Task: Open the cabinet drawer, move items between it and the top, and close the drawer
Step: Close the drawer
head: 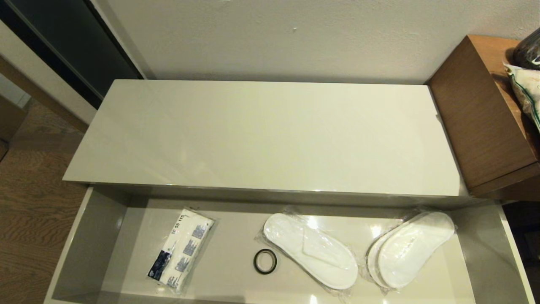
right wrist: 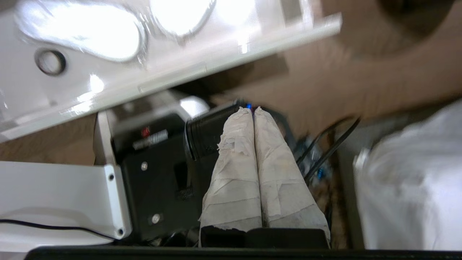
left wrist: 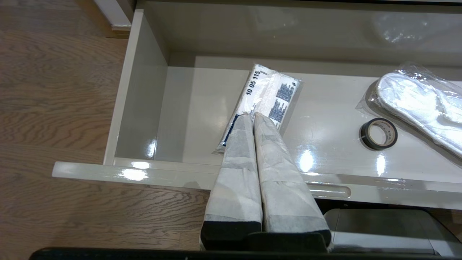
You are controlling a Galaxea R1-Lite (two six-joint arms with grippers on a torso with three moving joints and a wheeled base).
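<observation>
Drawer (head: 90, 236) stands pulled out toward the robot, below the near edge of the bare cream top (head: 270, 135) of the low cabinet.

Left gripper (left wrist: 252, 115) hangs over the drawer's near left part with its two wrapped fingers (left wrist: 238, 162) pressed together and nothing between them; in the left wrist view their tips lie over the near end of the flat white packet (head: 181, 250), though whether they touch it I cannot tell. That packet, with dark print, lies on the drawer floor at the left, its long side running near to far.

Right gripper (right wrist: 252, 110) is likewise pressed shut and empty. It sits outside the drawer, on the near side of the drawer front, over the robot's own black and white body (right wrist: 151, 173); that view is smeared, so the slippers seem to show only as bright blurs beyond the front.

Right of the packet, near the drawer's middle, a small black ring (head: 265, 261) lies flat. Just right of it is one bagged pair of white slippers (head: 310, 250), angled, and further right a second bagged pair (head: 411, 249), close beside the first. A brown wooden desk (head: 476, 118) stands at the cabinet's right end, and wood flooring (head: 29, 202) shows on the left.
</observation>
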